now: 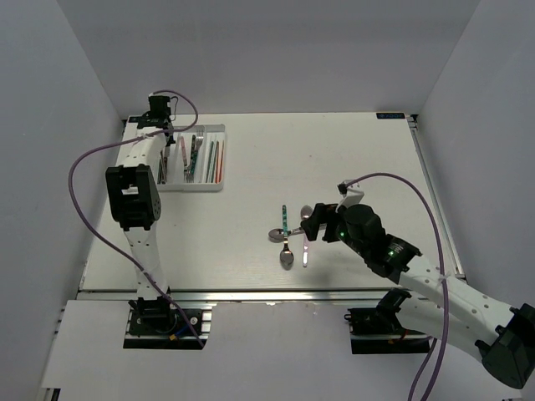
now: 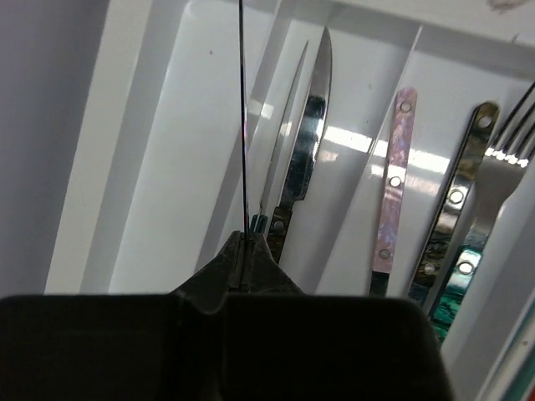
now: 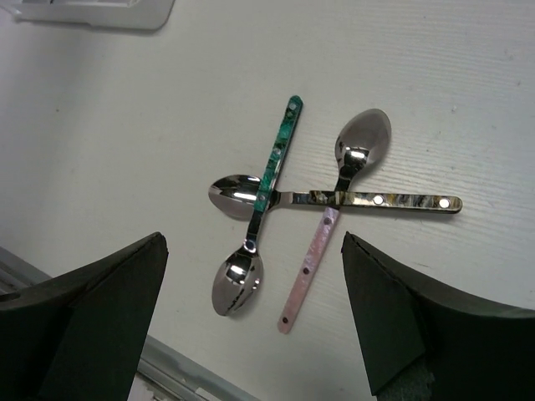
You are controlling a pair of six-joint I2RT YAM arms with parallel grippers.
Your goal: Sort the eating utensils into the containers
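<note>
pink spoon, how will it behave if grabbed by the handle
Probably stiff: the pink spoon looks like metal with a riveted handle. Likely slippery, given the shiny bowl and slim flat handle. It crosses the dark spoon, so lifting it may nudge that one.

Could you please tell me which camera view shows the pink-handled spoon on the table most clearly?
The right wrist view: the pink-handled spoon is large and sharp, crossing a dark-handled spoon. The top external view shows that spoon only as a small pale sliver. The left wrist view does not show it.
</note>
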